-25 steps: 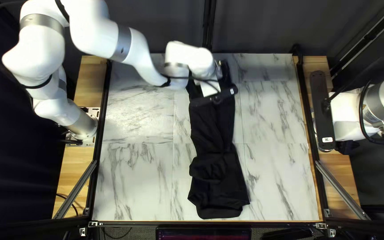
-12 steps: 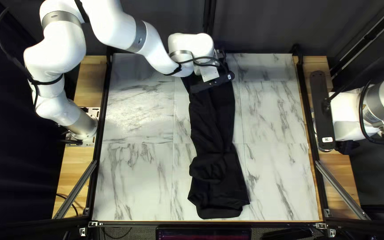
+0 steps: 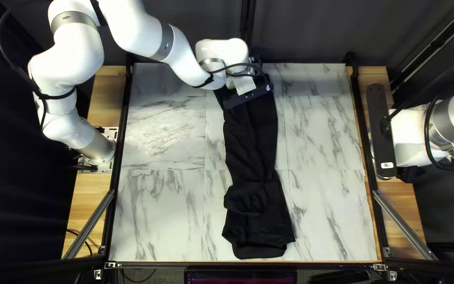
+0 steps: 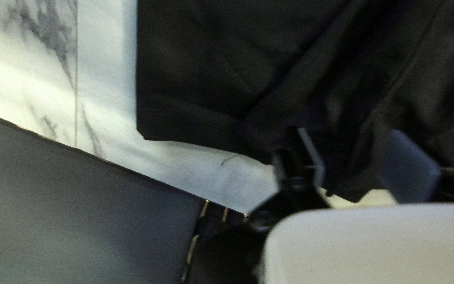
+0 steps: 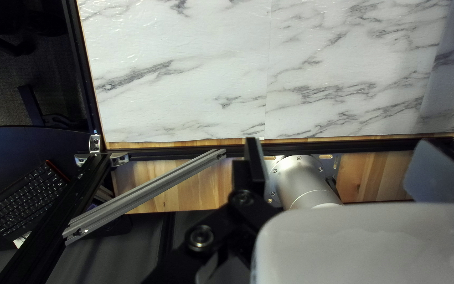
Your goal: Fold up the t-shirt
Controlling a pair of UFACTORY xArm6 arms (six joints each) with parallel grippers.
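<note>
The black t-shirt (image 3: 256, 210) lies as a long narrow strip down the middle of the table, rumpled and bunched toward the near edge. Over its far end is my left gripper (image 3: 254, 64), its fingertips hidden in the top left view. Seen from the left wrist, my left gripper (image 4: 352, 158) has its fingers apart above the border of the shirt (image 4: 227, 68); dark fabric shows in the gap, not pinched. My right gripper (image 3: 408, 174) is off the table's right edge, away from the shirt. In the right wrist view my right gripper (image 5: 342, 155) stands open, holding nothing.
Marble-patterned tabletop (image 3: 158, 210) shows on both sides of the shirt. The far table edge runs close to my left gripper, with the dark curtain (image 3: 311, 31) behind. Metal struts (image 3: 89, 225) flank the near corners. A keyboard (image 5: 24, 197) appears in the right wrist view.
My left gripper has moved toward the far edge, then slightly leftward in the top left view. The shirt's main length and my right arm have stayed put.
</note>
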